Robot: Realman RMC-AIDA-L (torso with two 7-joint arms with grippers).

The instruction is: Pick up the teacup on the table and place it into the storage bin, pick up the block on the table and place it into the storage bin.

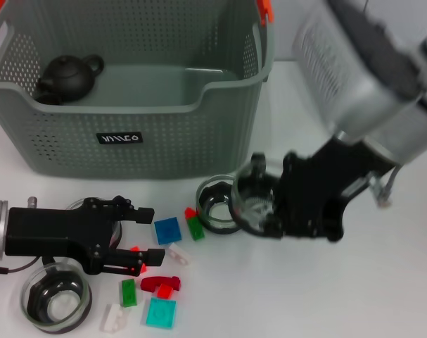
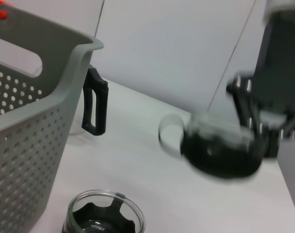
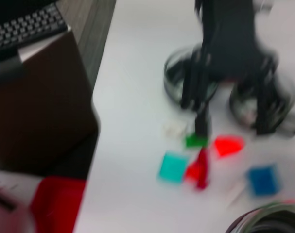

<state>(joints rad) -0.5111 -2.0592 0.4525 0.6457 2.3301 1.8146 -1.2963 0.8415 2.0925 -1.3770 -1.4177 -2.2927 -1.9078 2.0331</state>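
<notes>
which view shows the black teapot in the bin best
The head view: the black teapot sits whole in the storage bin's back left corner. The left wrist view shows only the bin's outer wall; the right wrist view shows neither.

White surface [image 1: 354, 296] carries grey storage bin [image 1: 150, 134], glass teacups [image 1: 55, 299] [image 1: 219, 204], scattered coloured blocks [image 1: 167, 230] near front edge.

Clear glass teacup [image 1: 252, 197] tilted beside grey storage bin [image 1: 129, 141] (perforated).
</notes>
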